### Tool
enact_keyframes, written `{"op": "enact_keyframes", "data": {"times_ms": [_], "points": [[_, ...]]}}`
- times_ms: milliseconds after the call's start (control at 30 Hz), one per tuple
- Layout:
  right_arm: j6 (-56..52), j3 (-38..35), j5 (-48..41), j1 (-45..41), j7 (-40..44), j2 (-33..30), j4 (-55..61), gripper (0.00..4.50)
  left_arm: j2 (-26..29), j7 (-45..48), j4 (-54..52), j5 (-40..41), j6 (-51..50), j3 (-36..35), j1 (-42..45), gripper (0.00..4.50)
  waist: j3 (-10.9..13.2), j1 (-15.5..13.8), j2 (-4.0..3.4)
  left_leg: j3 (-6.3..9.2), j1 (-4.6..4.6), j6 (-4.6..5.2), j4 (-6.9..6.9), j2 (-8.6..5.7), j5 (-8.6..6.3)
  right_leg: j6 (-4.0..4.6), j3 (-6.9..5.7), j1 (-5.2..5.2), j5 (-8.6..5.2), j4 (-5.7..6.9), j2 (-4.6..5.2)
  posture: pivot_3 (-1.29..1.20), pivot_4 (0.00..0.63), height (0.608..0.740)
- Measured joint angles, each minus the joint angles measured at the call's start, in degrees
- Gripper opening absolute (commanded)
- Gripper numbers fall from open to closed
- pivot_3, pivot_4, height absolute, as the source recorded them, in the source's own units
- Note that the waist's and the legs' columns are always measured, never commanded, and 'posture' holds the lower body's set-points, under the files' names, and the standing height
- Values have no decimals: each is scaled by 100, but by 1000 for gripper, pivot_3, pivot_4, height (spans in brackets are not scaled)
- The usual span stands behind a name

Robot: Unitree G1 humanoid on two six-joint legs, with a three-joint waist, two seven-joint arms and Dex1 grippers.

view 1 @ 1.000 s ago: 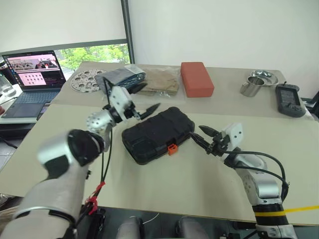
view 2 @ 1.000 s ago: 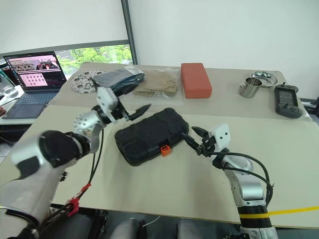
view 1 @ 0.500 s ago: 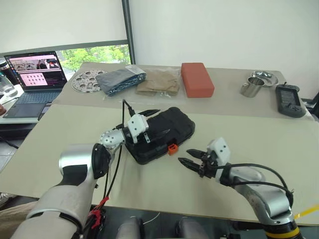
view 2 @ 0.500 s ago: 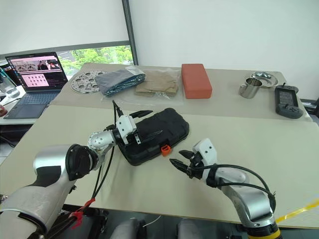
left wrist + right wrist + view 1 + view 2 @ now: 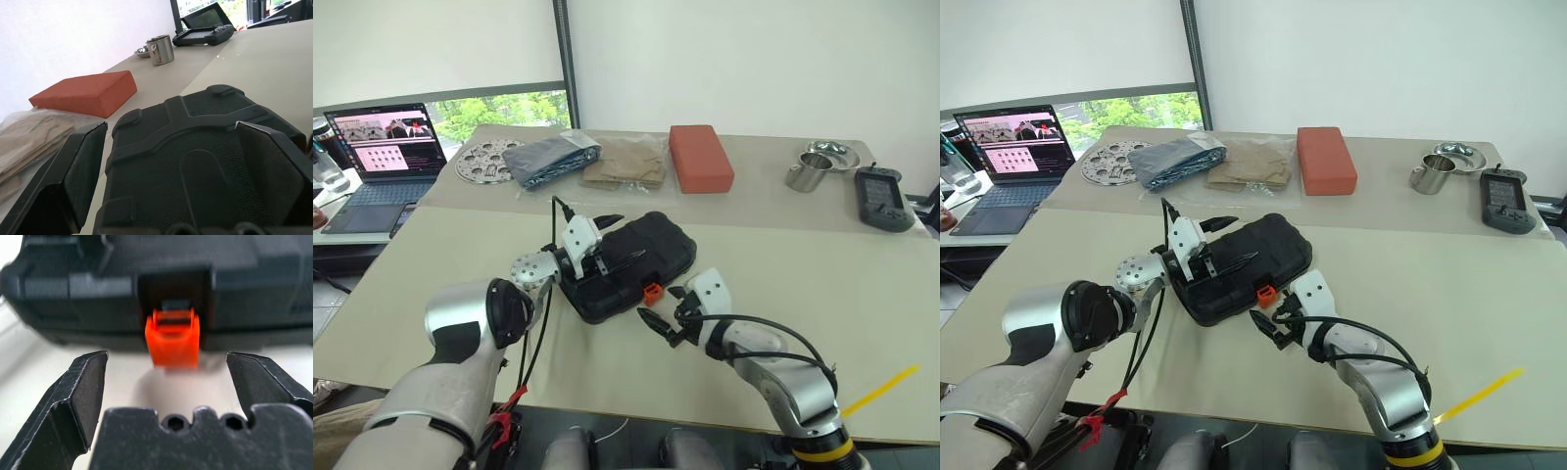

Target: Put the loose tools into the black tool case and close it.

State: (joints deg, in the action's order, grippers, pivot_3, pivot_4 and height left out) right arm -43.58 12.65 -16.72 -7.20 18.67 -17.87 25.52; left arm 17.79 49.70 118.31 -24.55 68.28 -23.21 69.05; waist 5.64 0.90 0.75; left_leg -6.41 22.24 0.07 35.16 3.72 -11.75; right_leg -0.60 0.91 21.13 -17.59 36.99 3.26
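A: Where are the grippers?

B: The right gripper (image 5: 166,377) gapes wide, empty, aimed at the orange latch (image 5: 172,338) just ahead. The left gripper (image 5: 171,161) is spread too, its fingers straddling the lid's left end.

A: And the case?

B: The black tool case (image 5: 625,262) lies shut mid-table (image 5: 783,245), near the red block (image 5: 700,155).

A: How will it handle?

B: Probably rigid, moderately heavy, ribbed enough to grip. Pinch the small latch squarely; it looks snappy and easy to slip off.

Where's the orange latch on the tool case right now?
The orange latch sits on the near front edge of the closed black tool case at table centre, just ahead of the open right gripper, which faces it.
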Motion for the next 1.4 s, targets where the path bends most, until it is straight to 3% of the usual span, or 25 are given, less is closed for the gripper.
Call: {"op": "enact_keyframes", "data": {"times_ms": [133, 200, 500, 1100, 1400], "points": [[25, 29, 198, -70, -113, 135, -250, 4451, 11, 38, -6, -3, 17, -10, -9, 4500, -1, 5, 0, 0, 0, 0, 0, 0, 0, 0, 0, 0, 0, 0, 0, 0, 150, 740], [67, 30, 236, -70, -110, 139, -305, 4055, 32, 41, -5, -9, 38, 3, -16, 4500, -1, 20, -1, 0, -2, 0, -1, 2, 0, 0, 0, 0, 0, 0, -1, 0, 150, 740], [201, 140, 366, -78, 12, 172, -352, 1206, 45, 4, -4, -17, 191, 129, -25, 4500, -1, 34, -1, 1, -2, 0, -1, 2, 0, -1, 0, 0, 0, 0, -1, 0, 150, 740], [-73, 72, 406, 67, 137, -128, 244, 1181, 34, -79, -5, -21, 243, 225, -16, 4500, -1, -5, -1, 5, 4, 0, -8, -1, 0, -1, 0, 1, -1, -9, 0, 0, 150, 740], [-316, 78, 416, -182, 94, 33, 220, 1181, 57, -133, -10, -17, 253, 319, -14, 4500, -1, 2, 0, 6, 3, 0, -6, 0, 0, -1, 0, 1, -1, -9, 0, 0, 150, 740]]}}
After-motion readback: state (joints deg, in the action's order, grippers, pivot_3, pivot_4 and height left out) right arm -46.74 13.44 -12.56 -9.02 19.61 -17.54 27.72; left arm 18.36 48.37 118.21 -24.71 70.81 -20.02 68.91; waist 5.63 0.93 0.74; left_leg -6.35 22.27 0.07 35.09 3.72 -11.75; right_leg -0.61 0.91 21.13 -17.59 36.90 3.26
